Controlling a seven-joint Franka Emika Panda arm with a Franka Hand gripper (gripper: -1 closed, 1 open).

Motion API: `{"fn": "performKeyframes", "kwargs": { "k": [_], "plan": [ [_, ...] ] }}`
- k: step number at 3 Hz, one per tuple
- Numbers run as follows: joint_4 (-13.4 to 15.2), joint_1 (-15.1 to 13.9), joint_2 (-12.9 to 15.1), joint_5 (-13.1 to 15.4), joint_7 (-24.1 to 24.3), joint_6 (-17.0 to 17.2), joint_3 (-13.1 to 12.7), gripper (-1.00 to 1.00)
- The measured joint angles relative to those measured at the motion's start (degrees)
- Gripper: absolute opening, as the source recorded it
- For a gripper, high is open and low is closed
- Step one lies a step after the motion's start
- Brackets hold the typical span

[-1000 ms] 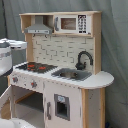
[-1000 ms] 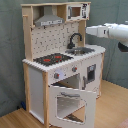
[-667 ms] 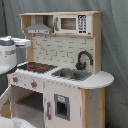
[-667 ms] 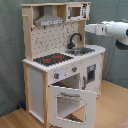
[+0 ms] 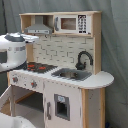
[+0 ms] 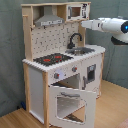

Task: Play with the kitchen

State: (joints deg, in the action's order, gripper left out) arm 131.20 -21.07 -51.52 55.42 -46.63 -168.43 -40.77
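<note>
Item: toy kitchen (image 6: 60, 65), white and light wood, stood on a wooden floor (image 6: 115, 107) before a grey-green backdrop (image 5: 116, 45) in both exterior views.

Upper section: grey hood (image 6: 49, 20) and small microwave cabinet (image 6: 76, 11), set side by side under the top shelf.

Counter: black stovetop (image 6: 52, 58) with red rings, silver sink (image 6: 80, 50) beside it, and a black faucet (image 6: 74, 39) arched over the sink.

Lower section: oven door (image 6: 69, 102) with window hung open, tilted outward, in the second exterior view.

Arm: white robot arm (image 6: 111, 25) reached in from the second exterior view's right at the height of the upper shelf; in the first exterior view it filled the first exterior view's left.

Gripper: whether spread or pressed together could not be told.
</note>
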Motion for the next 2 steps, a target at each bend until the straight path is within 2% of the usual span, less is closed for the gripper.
{"fn": "performKeyframes", "kwargs": {
  "k": [1,2],
  "plan": [
    [-1.7,-4.7,1.2,-0.2,1.5,-2.1,0.6,1.00],
    [-3.6,-9.9,2.5,-0.2,-0.2,-2.1,0.5,1.00]
  ]
}}
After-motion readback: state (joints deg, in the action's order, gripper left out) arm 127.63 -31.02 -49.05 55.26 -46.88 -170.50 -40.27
